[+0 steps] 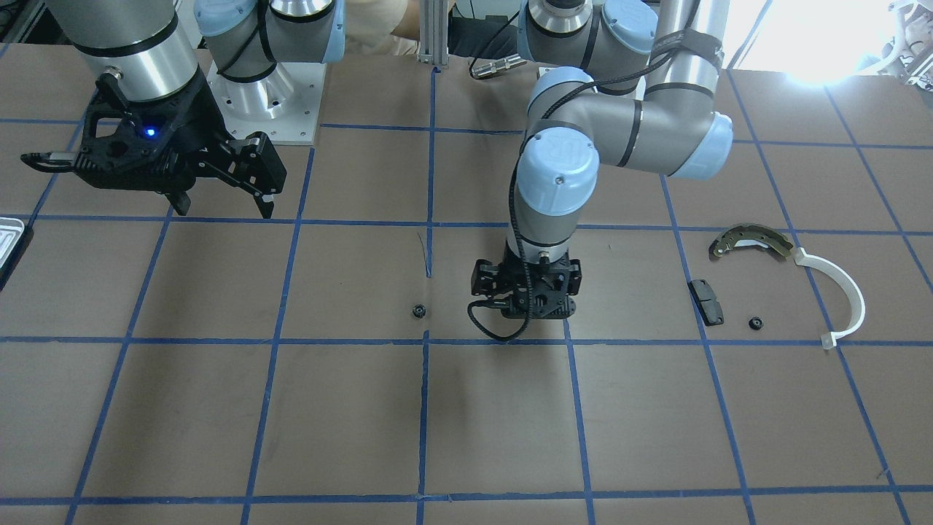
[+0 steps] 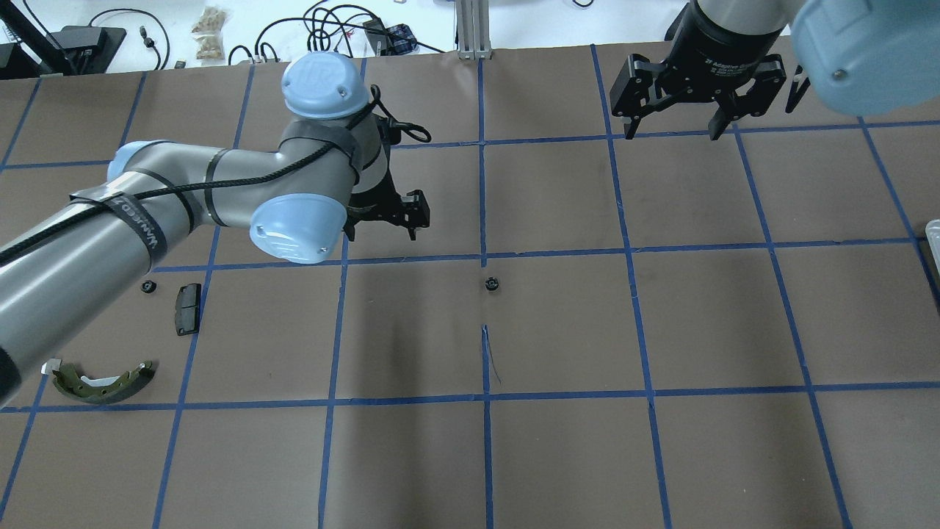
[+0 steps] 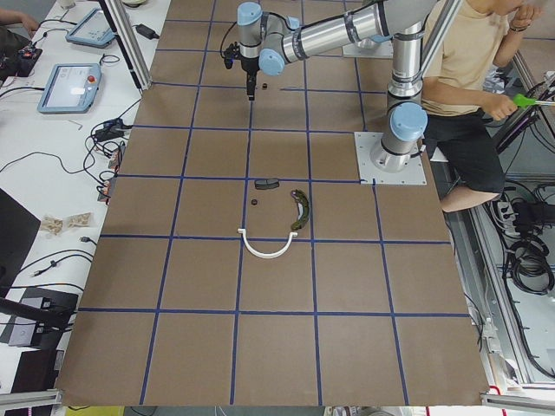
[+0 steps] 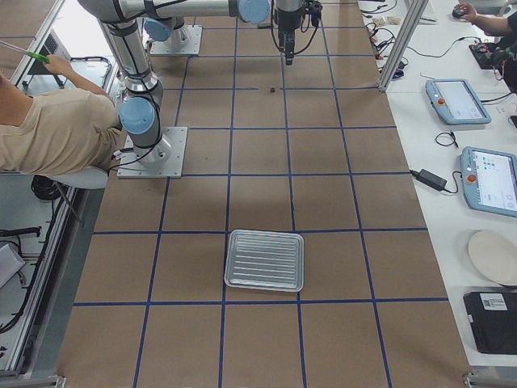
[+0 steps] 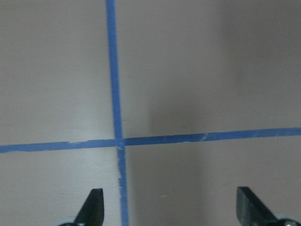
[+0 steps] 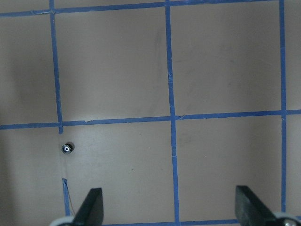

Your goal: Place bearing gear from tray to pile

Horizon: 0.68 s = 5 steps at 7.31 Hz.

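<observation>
Location of the bearing gear (image 1: 419,311): on the bare bench (image 1: 350,423), near the middle, just beside a crossing of blue tape lines (image 1: 431,182). It is well apart from both the tray (image 4: 264,260) and the pile (image 2: 187,308). Neither claw touches it.

Left claw (image 5: 171,209): pointing straight down over the bench, close to the gear but beside it, not over it. Its wrist view shows two fingers (image 5: 94,207) spread wide with only brown paper and a tape crossing between them. From across the bench, the wrist body hides the fingertips.

Right claw (image 1: 222,208): held higher, toward the tray end of the bench. Its fingers (image 2: 630,132) are spread apart with nothing between them. In its wrist view the gear appears as a small dark ring with a pale centre, off to one side and well ahead of the fingertips.

Tray: a ridged, pale silver tray lying flat at the bench end on the robot's right. Only its corner shows in the front and overhead views.

Pile: at the opposite end, on the robot's left. It comprises a bronze-grey brake shoe (image 1: 751,240), a white plastic strip (image 1: 845,292) curving away from the shoe's end, a black pad (image 1: 706,301), and a second small gear (image 1: 756,322) just beside the pad.
</observation>
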{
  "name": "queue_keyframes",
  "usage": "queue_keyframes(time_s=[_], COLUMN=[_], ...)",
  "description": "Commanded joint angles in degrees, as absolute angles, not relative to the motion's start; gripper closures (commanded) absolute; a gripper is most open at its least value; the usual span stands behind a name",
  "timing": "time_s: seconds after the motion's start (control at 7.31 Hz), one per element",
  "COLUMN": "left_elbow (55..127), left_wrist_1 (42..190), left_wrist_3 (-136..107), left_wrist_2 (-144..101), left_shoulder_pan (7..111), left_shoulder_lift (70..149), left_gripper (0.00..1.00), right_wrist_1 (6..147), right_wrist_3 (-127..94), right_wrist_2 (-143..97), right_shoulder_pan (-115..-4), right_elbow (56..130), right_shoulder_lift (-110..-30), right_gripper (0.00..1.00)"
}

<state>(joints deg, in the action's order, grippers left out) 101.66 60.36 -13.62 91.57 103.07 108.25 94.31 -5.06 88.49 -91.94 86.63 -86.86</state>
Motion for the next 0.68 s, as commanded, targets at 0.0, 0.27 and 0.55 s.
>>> queue_keyframes(time_s=[0.0, 0.27, 0.55], left_elbow=[101.95, 102.04, 100.73], left_wrist_1=[56.03, 53.44, 52.92], left_wrist_3=[-21.7, -25.29, -29.94], left_wrist_2=[88.09, 84.47, 85.16], left_shoulder_pan=[108.97, 110.29, 113.54], left_shoulder_lift=[112.04, 114.77, 116.71], left_gripper=[0.0, 0.0, 0.0], right_wrist_1=[94.22, 94.31, 94.66], right_wrist_3=[-5.27, -5.01, -4.83], right_wrist_2=[87.98, 87.89, 87.8], right_shoulder_pan=[-91.93, -91.93, -91.93], right_elbow=[86.75, 86.84, 86.84], right_shoulder_lift=[-86.58, -86.49, -86.48], right_gripper=[0.0, 0.0, 0.0])
